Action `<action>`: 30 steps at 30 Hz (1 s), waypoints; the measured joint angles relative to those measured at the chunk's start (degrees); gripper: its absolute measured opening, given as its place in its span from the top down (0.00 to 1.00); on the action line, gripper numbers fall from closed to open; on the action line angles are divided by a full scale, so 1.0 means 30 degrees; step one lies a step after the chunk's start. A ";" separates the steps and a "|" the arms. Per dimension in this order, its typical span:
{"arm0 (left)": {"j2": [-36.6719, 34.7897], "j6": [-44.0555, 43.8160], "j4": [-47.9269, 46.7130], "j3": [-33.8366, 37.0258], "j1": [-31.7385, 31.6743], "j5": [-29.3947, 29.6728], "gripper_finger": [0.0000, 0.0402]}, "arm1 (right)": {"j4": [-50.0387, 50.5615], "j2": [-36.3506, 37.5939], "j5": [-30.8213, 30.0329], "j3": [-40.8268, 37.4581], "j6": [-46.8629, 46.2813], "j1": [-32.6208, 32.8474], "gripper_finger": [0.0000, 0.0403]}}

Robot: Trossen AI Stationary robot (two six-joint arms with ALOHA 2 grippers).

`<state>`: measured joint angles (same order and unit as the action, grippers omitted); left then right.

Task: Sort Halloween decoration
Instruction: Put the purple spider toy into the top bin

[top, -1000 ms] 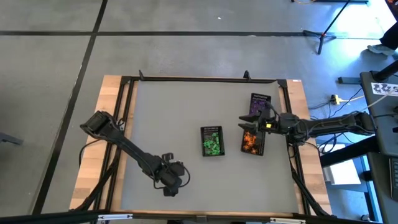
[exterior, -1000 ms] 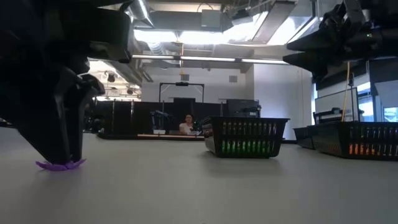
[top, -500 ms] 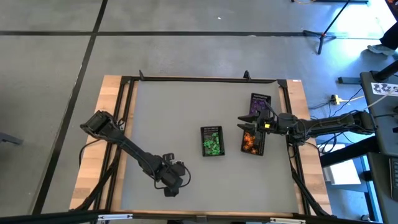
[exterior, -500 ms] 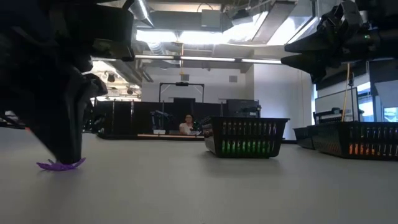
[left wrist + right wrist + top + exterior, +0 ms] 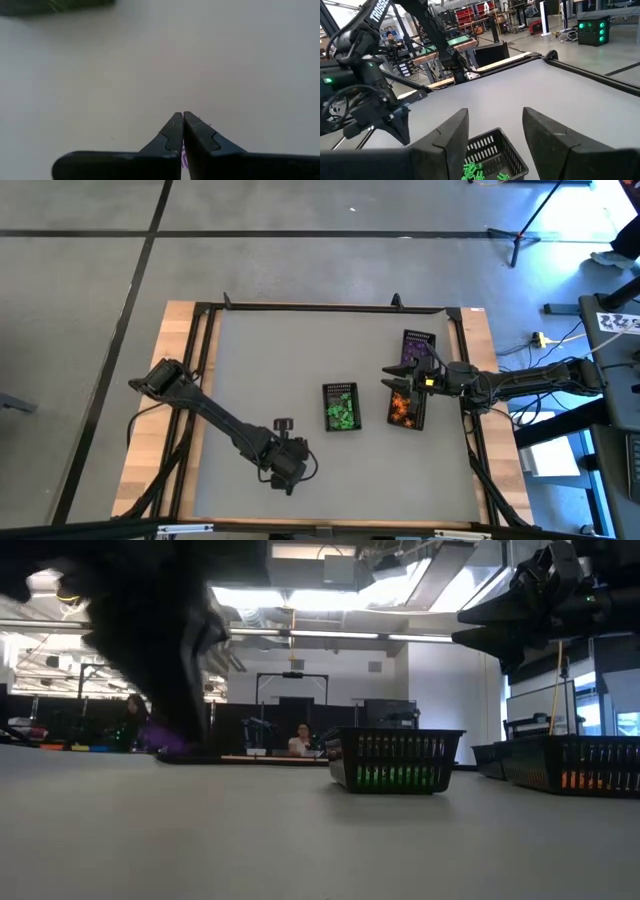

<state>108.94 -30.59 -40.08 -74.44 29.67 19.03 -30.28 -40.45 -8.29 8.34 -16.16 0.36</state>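
Left gripper (image 5: 182, 120) has lifted, purple trinket (image 5: 165, 739) pinched inside.

This is a robotics lab, more open industrial hall than tidy office. The grey table (image 5: 300, 360) sits on a wooden base framed with black metal rails, on a bare concrete floor (image 5: 90, 270) marked with dark tape lines. Overhead run exposed ducts and strip lights (image 5: 330, 595) (no ceiling tiles). Beyond the table stand more dark workstations (image 5: 290, 710) with a person (image 5: 299, 743) seated at one. The robot's own left arm, lettered Trossen (image 5: 375, 15), rises nearby, with red storage racks (image 5: 472, 11) and green-lit equipment (image 5: 591, 25) farther back. Cables and a tripod stand (image 5: 520, 230) lie on the floor.
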 joint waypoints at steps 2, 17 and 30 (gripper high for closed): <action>-0.0031 0.0399 -0.0134 -0.0405 -0.0002 0.0419 1.00 | 0.0015 0.0000 0.0000 0.0007 0.0000 0.0000 0.55; -0.0051 0.3027 -0.0034 -0.2790 -0.0209 0.5036 1.00 | -0.0606 0.0000 0.1592 0.0007 -0.0245 0.0000 0.55; -0.0087 0.7628 0.3898 -0.4031 -0.1389 0.4161 1.00 | -0.4386 -0.3064 0.4164 0.0232 -0.0519 0.0015 0.54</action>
<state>108.68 -7.71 -28.39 -86.53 25.50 31.51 -43.44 -49.64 4.20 9.03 -17.72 0.40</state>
